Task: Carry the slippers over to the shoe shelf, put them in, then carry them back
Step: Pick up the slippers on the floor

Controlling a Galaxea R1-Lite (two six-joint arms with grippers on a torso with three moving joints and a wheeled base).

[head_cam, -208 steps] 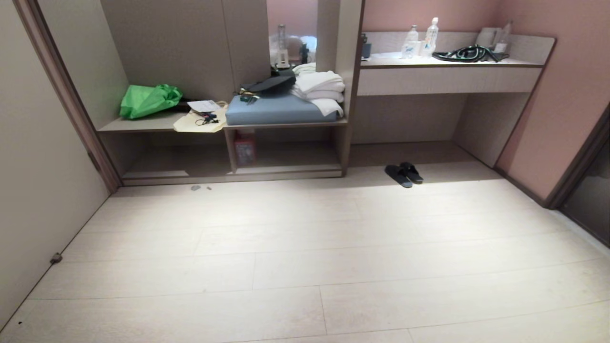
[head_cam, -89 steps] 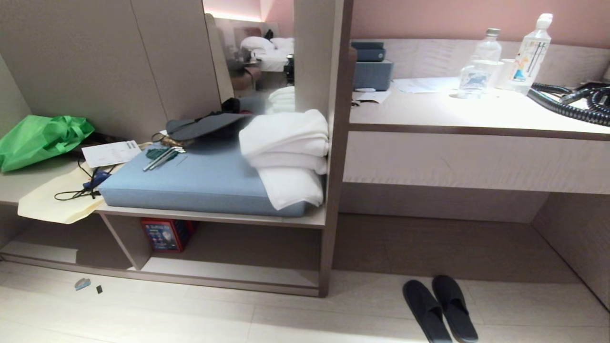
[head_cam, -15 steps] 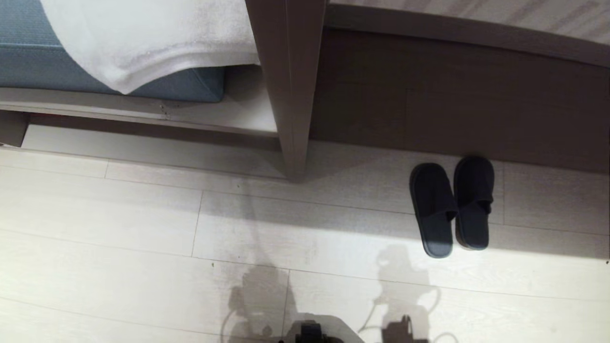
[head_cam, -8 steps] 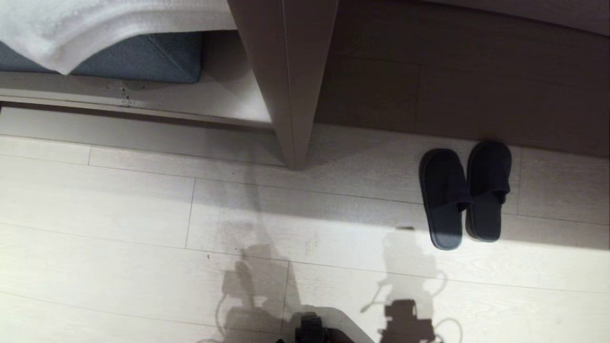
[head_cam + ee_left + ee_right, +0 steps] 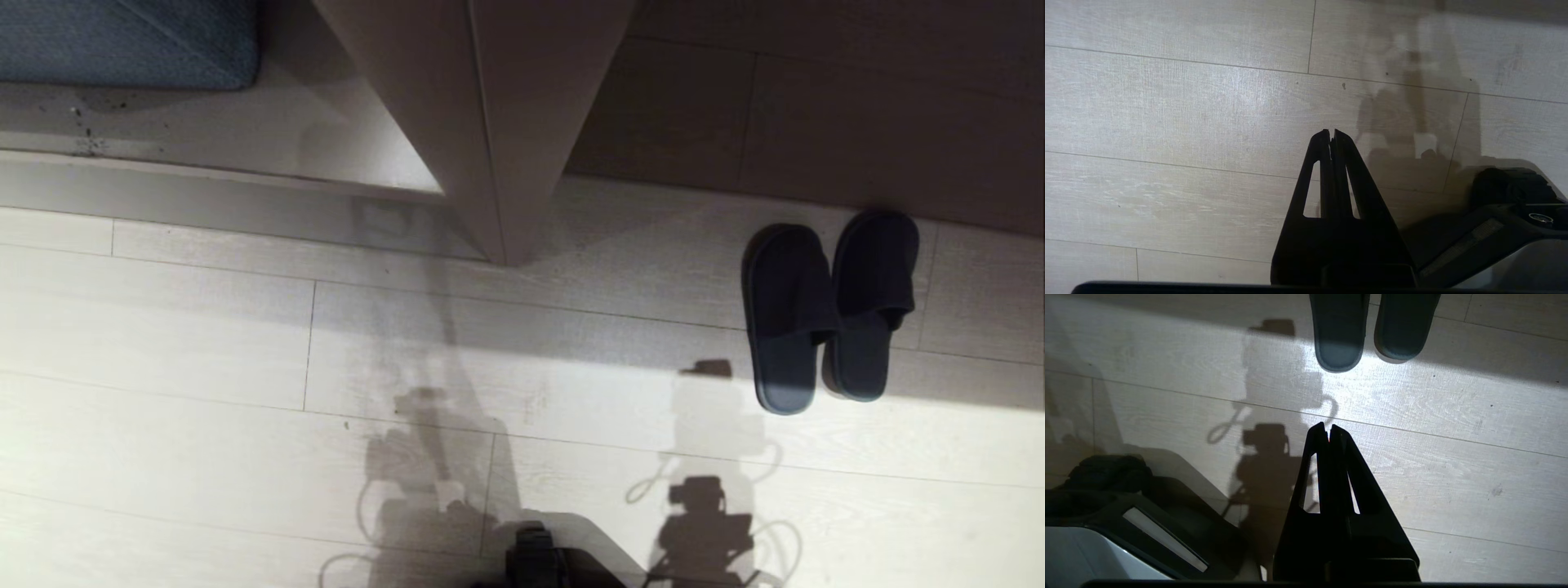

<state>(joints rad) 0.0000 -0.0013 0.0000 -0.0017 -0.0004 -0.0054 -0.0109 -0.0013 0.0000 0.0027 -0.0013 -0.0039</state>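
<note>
The slippers (image 5: 829,310) lie side by side on the pale plank floor (image 5: 204,392), touching along their inner edges, toes toward the dark wall panel (image 5: 816,98) and heels toward the robot. The toe ends sit in shadow; the heel ends catch a bright band of light. They are on the robot's right, well apart from the shoe shelf (image 5: 482,122), whose upright divider panel meets the floor near the middle of the head view, with the pale base board running off to the robot's left. A blue cushion (image 5: 122,41) rests on the board above that. Neither arm shows in the head view; only their shadows fall on the floor, beside a dark part of the robot's base (image 5: 535,559) at the near edge. The left gripper (image 5: 1331,132) hangs over bare planks, jaws pressed together, nothing between them. The right gripper (image 5: 1327,428) also hangs over the floor, jaws pressed together and empty; in the right wrist view the heels of the slippers (image 5: 1367,330) lie ahead of its tips, apart from them, with a lit stretch of floor between.
</note>
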